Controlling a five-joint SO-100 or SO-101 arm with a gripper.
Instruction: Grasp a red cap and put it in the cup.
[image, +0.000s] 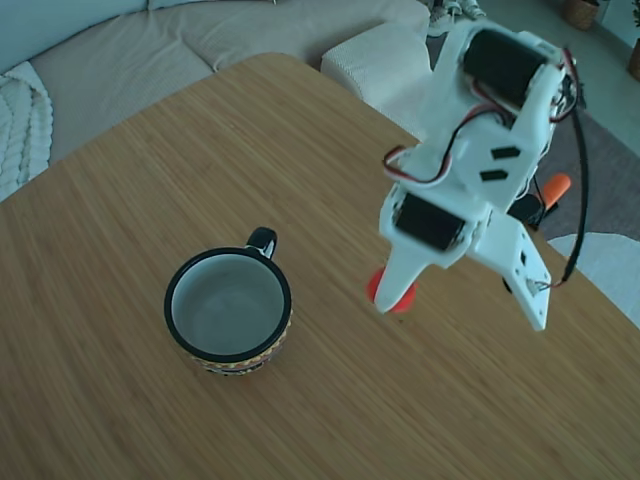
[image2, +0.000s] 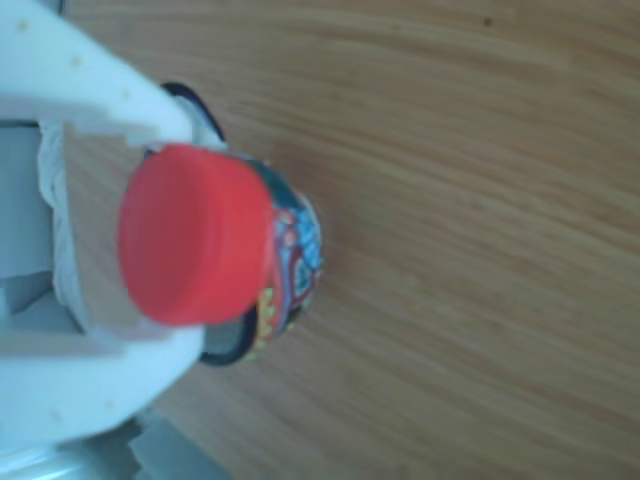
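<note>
Red cap: clamped between the two white fingers, one finger pressing it from above and the other from below as the other view shows it. In the fixed view it peeks out on both sides of the fingertip.
Gripper: closed on the red cap; in the other view the cap fills the gap between the fingers.
Fingers: plain white plastic, blurred in the close view because they sit so near the lens.
Cup: stands upright on the table, off to the left of the fingers in the fixed view, well apart from them, black rim and handle showing, pale inside. In the other view its patterned side lies just behind the cap and past the fingertips.
Table: light wood grain, bare around the cup.
Arm: white, with black motors and red and black wires, reaching in from the upper right of the fixed view.
Sofa: pale cushions beyond the far edge of the table.
</note>
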